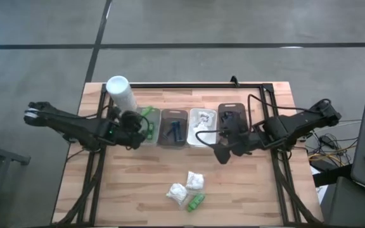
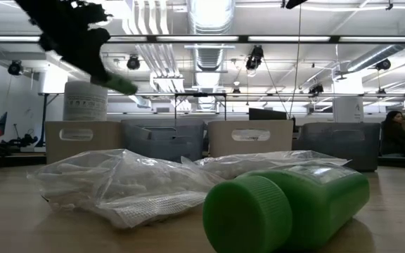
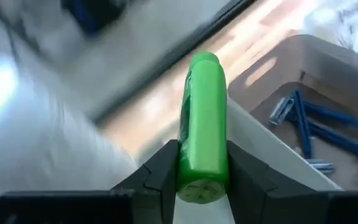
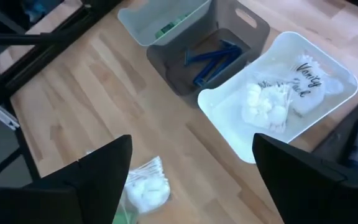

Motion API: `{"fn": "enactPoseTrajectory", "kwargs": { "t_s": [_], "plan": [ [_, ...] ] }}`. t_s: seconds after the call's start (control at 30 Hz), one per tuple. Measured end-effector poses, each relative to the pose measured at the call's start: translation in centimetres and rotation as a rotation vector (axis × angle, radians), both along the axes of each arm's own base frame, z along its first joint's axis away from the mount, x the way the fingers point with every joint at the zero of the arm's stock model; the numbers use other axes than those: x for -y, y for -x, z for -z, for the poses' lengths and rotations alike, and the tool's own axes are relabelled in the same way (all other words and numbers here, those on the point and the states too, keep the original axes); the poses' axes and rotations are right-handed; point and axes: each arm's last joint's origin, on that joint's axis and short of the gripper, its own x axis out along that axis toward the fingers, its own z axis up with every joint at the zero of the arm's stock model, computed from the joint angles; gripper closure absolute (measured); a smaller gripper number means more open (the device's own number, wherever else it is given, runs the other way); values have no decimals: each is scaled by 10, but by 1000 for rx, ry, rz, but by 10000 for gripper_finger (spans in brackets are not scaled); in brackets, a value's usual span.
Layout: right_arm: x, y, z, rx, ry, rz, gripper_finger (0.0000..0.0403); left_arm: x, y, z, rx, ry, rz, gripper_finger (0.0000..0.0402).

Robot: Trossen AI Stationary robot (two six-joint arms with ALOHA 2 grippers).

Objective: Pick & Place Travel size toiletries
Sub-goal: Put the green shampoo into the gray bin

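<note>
Gripping a green bottle [image 3: 202,124] betw. its two fingers, the left pincer [image 1: 146,128] hangs over the leftmost tray [image 1: 149,121] in the row, just beside the tall white cylinder [image 1: 121,93]. In the left wrist view the bottle stands lengthwise in the clamp, cap end pointing away, w/ the tray wall below it and the neighbouring grey tray [image 3: 303,68] to one side. In the low view the same bottle [image 2: 120,84] shows tilted, above the trays.

Right pincer [image 1: 223,152] is spread wide, nothing betw. its fingers, hovering over bare desk [image 1: 138,190] just in front of the row, near the white tray [image 1: 203,126] and the dark tray [image 1: 231,114].

Trays, left to right:
- leftmost: some green visible inside [image 4: 166,28], can't tell more.
- grey tray: blue razors [image 4: 210,62] lying inside.
- white tray: bagged white puffs [image 4: 269,102].
- dark tray: contents too dark to make out.

On the desk's front part, well apart from the trays: two bagged white puffs [image 1: 195,180] and [image 1: 177,191], near each other, and one more green bottle [image 1: 196,202] lying on its side just beside them. Low view shows that bottle [image 2: 287,207] close up, cap toward the camera, the clear bags [image 2: 118,186] next to it.

A person [image 2: 398,137] sits in the room beyond the desk.
</note>
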Motion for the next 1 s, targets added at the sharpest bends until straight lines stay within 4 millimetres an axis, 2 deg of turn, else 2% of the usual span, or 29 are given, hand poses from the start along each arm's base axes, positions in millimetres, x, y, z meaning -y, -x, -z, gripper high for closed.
{"fn": "enactPoseTrajectory", "kwargs": {
  "t_s": [0.23, 0.4, 0.57, 0.67, 1.0],
  "plan": [
    [-1, -5, 5, -15, 18, 3, 60, 3, 3, 25, 245, 356, -186, 291],
    [-2, -5, 5, -14, 19, 7, 53, 1, 2, 44, 364, 426, -273, 291],
    [-1, -5, 5, -5, 21, 33, 59, 0, 7, 60, 413, 485, -356, 284],
    [-1, -5, 6, -5, 20, 33, 66, 0, 8, 62, 456, 504, -402, 266],
    [-1, -5, 7, -19, 19, 21, 77, 1, 4, 57, 476, 533, -380, 174]
  ]
}}
